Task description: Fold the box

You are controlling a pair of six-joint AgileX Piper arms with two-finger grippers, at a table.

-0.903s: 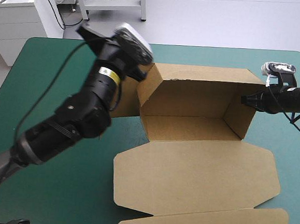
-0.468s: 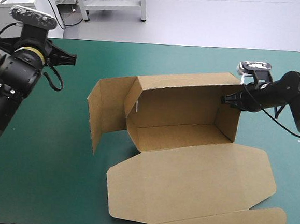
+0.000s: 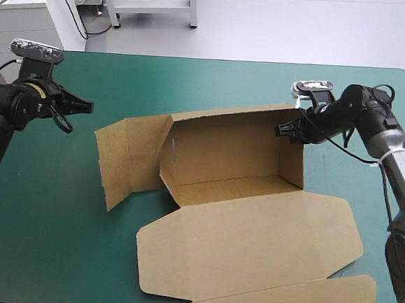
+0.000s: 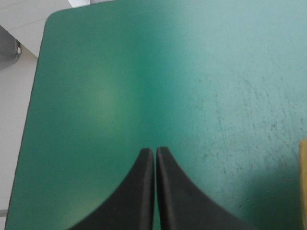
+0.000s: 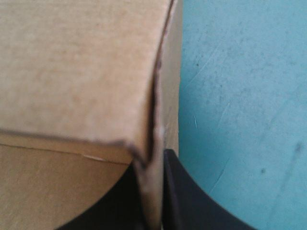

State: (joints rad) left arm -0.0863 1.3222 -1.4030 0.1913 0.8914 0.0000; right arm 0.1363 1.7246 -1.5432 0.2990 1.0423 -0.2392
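Right gripper (image 3: 281, 129) astride box (image 3: 227, 145) end wall

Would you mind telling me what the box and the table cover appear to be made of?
Box: brown board, probably corrugated cardboard, matte; creased folds and a raw cut edge show. Teal-green cover: seemingly a smooth mat, faintly scuffed; material uncertain.

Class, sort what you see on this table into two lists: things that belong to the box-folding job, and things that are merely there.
Belongs to the job:
box, brown, walls partly raised, lid flat
right gripper, shut on the box's wall nearest the table's right edge
left gripper, shut, holding nothing, apart from the box

Merely there:
teal-green cover
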